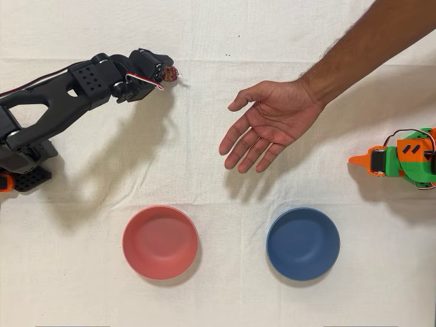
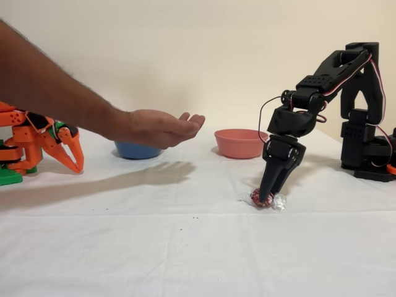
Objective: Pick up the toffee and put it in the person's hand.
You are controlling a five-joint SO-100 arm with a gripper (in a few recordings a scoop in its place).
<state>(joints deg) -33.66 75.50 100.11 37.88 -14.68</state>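
Black two-finger gripper (image 2: 265, 197): tips down on the white cloth, part open around the small foil-wrapped magenta toffee (image 2: 261, 198). Risk: slippery foil could squirt free on lifting. Open bare hand (image 2: 158, 127): waiting palm-up, well apart.

Both views are bright and evenly lit, sharp throughout with no blur or glare. In the overhead view soft shadows fall below and left of the black arm (image 1: 61, 95) on the white tablecloth (image 1: 218, 300). In the fixed view the person's hand (image 2: 158, 127) casts a diffuse shadow onto the cloth beneath it.
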